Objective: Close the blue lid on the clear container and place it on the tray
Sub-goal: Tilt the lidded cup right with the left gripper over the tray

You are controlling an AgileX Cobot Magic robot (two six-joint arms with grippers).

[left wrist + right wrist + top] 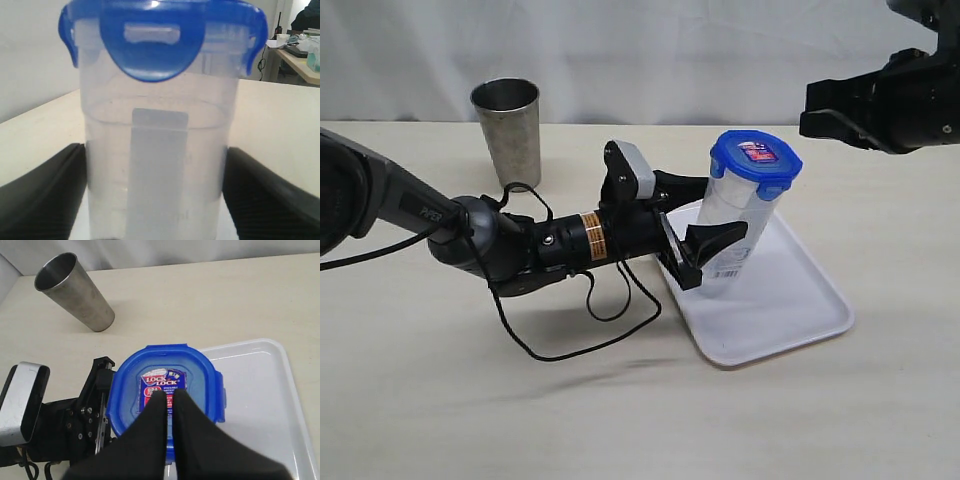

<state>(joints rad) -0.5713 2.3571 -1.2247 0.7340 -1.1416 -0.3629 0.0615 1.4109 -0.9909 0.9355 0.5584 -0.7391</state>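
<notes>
In the exterior view the right gripper (815,118) is cut off by the upper right corner, and the left arm (390,195) runs out at the left edge. The left gripper (725,208) hides part of the side of the clear container (750,195) and part of the left rim of the tray (790,310), and whether the base touches the tray cannot be told. In the left wrist view the blue lid (150,50) and clear container run past the frame edges, and the room (295,45) behind is blurred. In the right wrist view the right gripper's pressed-together fingers (145,440) cover part of the lid's sticker (162,382)
</notes>
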